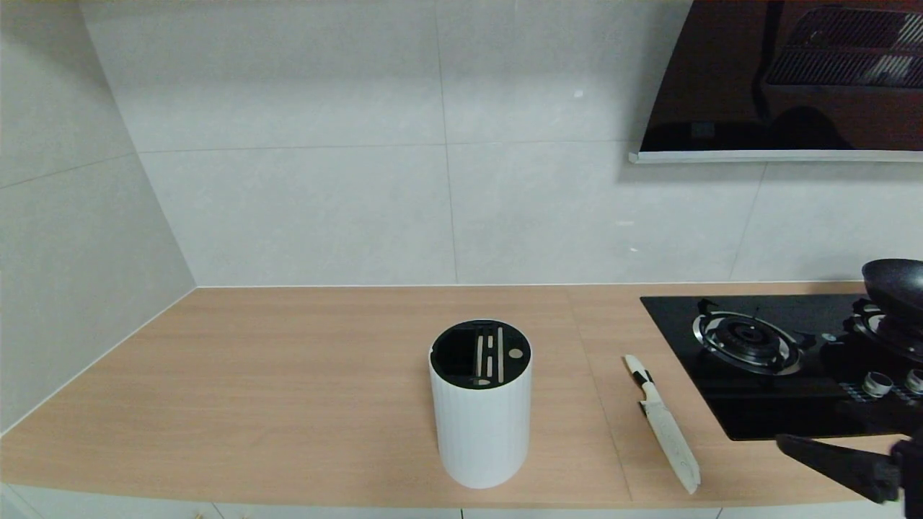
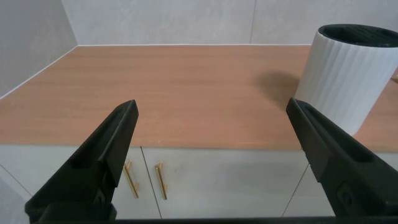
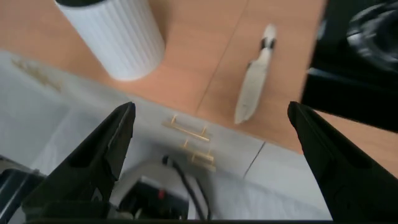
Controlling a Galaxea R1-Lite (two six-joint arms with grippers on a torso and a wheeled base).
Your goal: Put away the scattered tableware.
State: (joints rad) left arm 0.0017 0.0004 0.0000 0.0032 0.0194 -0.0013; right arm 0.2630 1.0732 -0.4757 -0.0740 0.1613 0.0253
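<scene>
A white ribbed knife holder (image 1: pixel 481 418) with a black slotted top stands upright near the front edge of the wooden counter (image 1: pixel 288 389). To its right, a knife (image 1: pixel 660 422) with a cream blade and a white-and-black handle lies flat beside the stove, blade pointing to the front edge. My left gripper (image 2: pixel 211 109) hangs open in front of the counter edge, left of the holder (image 2: pixel 348 68), with nothing between its fingers. My right gripper (image 3: pixel 211 112) is open above the counter's front edge, short of the knife (image 3: pixel 255 84) and holder (image 3: pixel 115 34). One of its fingers (image 1: pixel 836 461) shows at the front right.
A black gas stove (image 1: pixel 764 360) with burners and knobs fills the counter's right end, and a dark pan (image 1: pixel 894 285) sits on its far burner. A range hood (image 1: pixel 786 79) hangs above. Tiled walls close the back and left. Cabinet doors with gold handles (image 2: pixel 160 180) sit below the counter.
</scene>
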